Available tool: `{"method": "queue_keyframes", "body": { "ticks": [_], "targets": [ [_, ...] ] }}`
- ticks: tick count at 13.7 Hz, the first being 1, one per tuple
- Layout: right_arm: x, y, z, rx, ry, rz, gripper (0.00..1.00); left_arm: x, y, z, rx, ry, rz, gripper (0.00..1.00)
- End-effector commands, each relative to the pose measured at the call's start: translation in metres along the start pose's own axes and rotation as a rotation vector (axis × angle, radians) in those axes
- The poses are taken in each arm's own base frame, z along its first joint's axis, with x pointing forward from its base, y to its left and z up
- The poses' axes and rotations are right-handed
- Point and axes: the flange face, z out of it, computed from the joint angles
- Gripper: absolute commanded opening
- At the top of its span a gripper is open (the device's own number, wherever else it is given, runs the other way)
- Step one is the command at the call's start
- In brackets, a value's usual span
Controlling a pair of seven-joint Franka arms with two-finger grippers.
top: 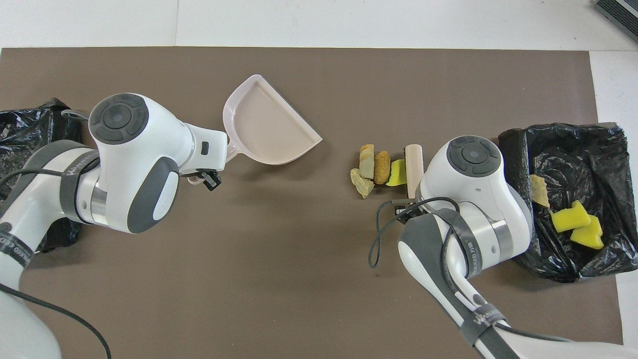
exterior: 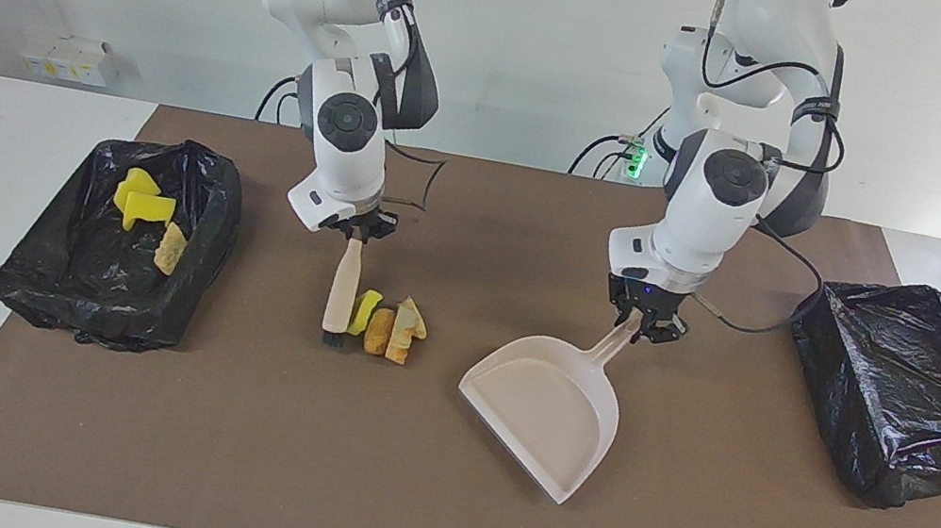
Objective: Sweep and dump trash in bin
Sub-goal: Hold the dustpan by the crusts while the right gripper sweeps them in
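1. The trash (exterior: 386,327), a cluster of sponge and bread-like bits, lies on the brown mat (exterior: 210,450), touching the brush (exterior: 343,289).
2. The right gripper (exterior: 357,231) is clamped on the brush's handle top, just above the trash.
3. The left gripper (exterior: 641,321) grips the dustpan (exterior: 547,406) handle; the pan's open edge faces past the trash, well apart from it.
4. More pieces lie in the bin (exterior: 44,298) at the right arm's end.
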Motion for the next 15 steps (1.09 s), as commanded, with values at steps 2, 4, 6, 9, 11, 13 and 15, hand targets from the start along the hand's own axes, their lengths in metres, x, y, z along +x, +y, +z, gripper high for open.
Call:
{"method": "queue_keyframes", "body": {
  "ticks": [2,4,6,9,11,13,15],
  "targets": [
    [-0.001,0.002,0.003,0.019,-0.015,0.027,0.00,-0.002,0.015,-0.008,-0.019,-0.048,0.221,0.00],
    [0.000,0.001,0.010,0.027,-0.022,0.009,0.00,0.003,0.028,-0.008,-0.002,-0.091,0.277,0.00],
    [0.001,0.002,0.012,0.029,-0.028,-0.077,0.00,0.009,0.042,-0.003,-0.015,-0.110,0.407,0.00],
    [0.003,0.001,0.013,0.040,-0.016,-0.097,0.00,0.025,0.060,0.002,0.000,-0.112,0.464,0.00],
    [0.005,-0.007,0.015,0.145,-0.032,-0.081,0.00,0.031,0.066,0.011,0.003,-0.119,0.479,0.00],
    [0.006,-0.008,0.014,0.179,-0.035,-0.075,0.00,0.036,0.071,0.015,0.004,-0.122,0.440,0.00],
    [0.006,-0.013,0.013,0.241,-0.044,-0.073,0.00,0.039,0.079,0.019,0.002,-0.126,0.439,0.00]
  ]
}}
